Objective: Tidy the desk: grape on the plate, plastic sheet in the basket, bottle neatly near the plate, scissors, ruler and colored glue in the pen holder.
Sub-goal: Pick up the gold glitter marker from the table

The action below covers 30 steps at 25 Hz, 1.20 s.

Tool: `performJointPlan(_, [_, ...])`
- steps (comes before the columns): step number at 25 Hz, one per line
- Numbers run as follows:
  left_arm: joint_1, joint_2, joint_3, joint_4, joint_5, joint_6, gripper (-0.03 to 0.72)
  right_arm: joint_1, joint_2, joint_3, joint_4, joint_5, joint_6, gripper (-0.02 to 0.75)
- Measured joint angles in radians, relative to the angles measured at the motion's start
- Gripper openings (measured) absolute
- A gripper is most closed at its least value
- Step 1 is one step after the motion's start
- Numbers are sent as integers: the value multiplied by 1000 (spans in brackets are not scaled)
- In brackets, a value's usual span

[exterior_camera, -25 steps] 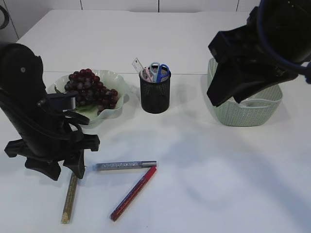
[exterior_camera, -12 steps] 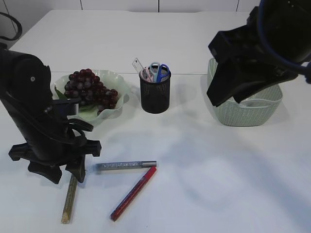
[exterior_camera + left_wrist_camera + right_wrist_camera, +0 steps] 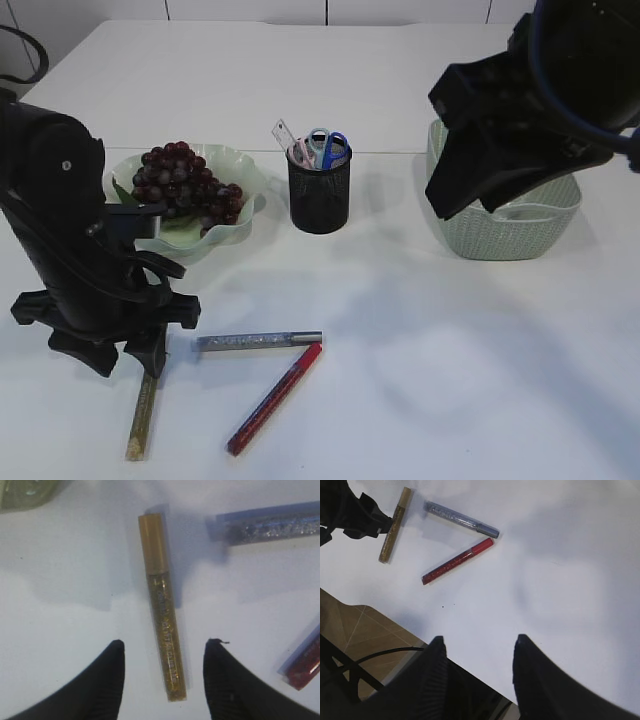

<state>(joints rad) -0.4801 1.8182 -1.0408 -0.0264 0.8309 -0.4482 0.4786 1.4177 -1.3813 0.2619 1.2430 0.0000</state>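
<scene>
While your left gripper (image 3: 162, 662) hung spread over the gold glue stick (image 3: 162, 610) near the table's (image 3: 450, 380) front-left corner, touching nothing, your right gripper (image 3: 477, 672) hovered spread and empty high above bare table on the right.

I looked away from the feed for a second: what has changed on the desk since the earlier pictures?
Only the left gripper moved: the left arm shifted slightly above the gold glitter glue stick, jaws open and straddling it, nothing gripped. The silver glitter glue stick, red glitter glue stick, dark grapes on the pale green plate, black mesh pen holder, green woven basket and right gripper stayed put.
</scene>
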Motion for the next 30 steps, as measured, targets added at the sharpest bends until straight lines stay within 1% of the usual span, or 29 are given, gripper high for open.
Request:
performJointPlan(12, [0,55,-2,2,-4,14,372,0,0,0,0,0,0,349])
performJointPlan(20, [0,60,-2,-19,-31,49,372,0,0,0,0,0,0,349])
performJointPlan(26, [0,79,-2,-20,-33,53,372,0,0,0,0,0,0,349])
performJointPlan(30, [0,85,-2,-21,-35,54,359,0,0,0,0,0,0,349])
